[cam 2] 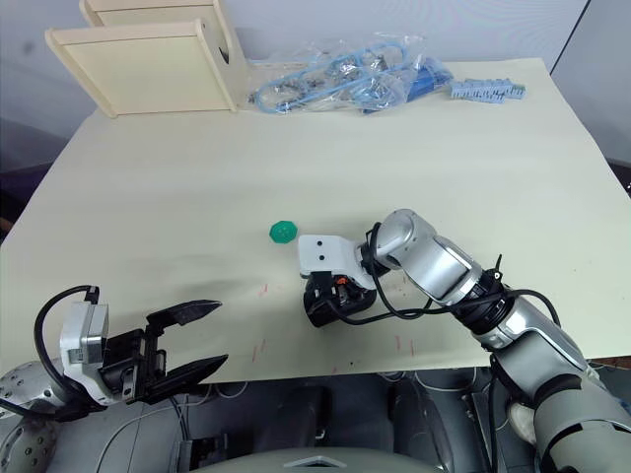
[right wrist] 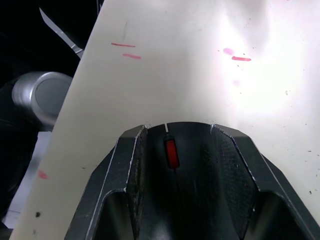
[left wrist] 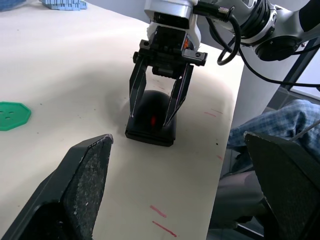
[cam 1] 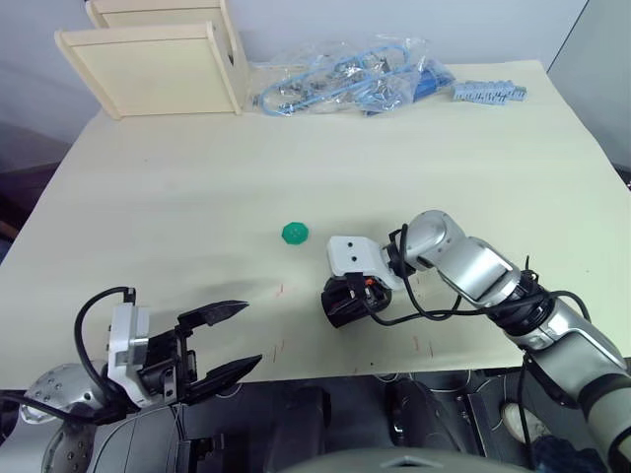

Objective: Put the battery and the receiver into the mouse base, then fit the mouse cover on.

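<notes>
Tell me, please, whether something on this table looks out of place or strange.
Nothing looks damaged or spilled. The mouse sits flat near the table's front edge, between the right gripper's fingers. The green disc lies alone nearby. The left gripper is open.

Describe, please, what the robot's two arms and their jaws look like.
Both arms are silver-grey metal with black joints and loose black cables. Each ends in a white wrist block carrying two black, pointed, textured jaws: the left gripper and the right gripper.
</notes>
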Action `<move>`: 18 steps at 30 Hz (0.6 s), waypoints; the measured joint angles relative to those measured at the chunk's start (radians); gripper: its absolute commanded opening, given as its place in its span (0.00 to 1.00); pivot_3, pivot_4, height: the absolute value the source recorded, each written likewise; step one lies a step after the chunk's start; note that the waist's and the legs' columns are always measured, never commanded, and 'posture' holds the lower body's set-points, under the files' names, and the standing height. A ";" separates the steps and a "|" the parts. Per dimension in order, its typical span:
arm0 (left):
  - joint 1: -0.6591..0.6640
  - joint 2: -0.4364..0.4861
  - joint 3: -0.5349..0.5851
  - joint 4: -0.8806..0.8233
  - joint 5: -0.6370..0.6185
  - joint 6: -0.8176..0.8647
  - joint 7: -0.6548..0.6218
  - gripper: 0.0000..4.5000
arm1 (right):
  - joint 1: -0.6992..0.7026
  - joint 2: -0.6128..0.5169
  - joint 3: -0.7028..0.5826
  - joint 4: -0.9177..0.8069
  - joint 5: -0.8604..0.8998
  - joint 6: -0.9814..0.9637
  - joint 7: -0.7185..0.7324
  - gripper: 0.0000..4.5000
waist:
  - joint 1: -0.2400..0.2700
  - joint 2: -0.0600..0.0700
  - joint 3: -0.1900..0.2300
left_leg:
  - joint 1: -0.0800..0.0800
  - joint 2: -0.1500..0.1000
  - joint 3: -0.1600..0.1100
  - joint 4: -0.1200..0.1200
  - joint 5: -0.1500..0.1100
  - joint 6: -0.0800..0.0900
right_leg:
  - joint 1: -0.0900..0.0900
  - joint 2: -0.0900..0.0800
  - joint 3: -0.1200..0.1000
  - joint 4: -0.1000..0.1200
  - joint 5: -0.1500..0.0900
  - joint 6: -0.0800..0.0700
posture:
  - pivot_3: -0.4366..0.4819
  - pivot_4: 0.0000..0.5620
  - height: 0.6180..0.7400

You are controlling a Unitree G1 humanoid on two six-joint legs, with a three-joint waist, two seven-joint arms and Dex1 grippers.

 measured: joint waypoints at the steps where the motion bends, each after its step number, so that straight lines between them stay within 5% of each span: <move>1: 0.005 -0.003 0.000 0.000 0.001 -0.003 0.000 1.00 | 0.008 0.002 0.000 0.006 -0.001 -0.013 -0.002 0.47 | 0.000 0.000 0.000 | 0.000 0.000 0.000 0.000 0.000 0.000 | 0.000 0.000 0.000 0.000 0.000 0.000 | 0.48 0.27 1.00; 18: 0.007 -0.006 0.000 0.013 0.019 -0.021 -0.008 1.00 | 0.047 -0.016 0.042 0.041 -0.083 -0.067 0.006 0.47 | 0.022 0.004 -0.030 | 0.016 -0.001 0.000 -0.004 -0.001 0.000 | 0.016 0.000 -0.001 -0.007 -0.001 -0.001 | 0.48 0.27 1.00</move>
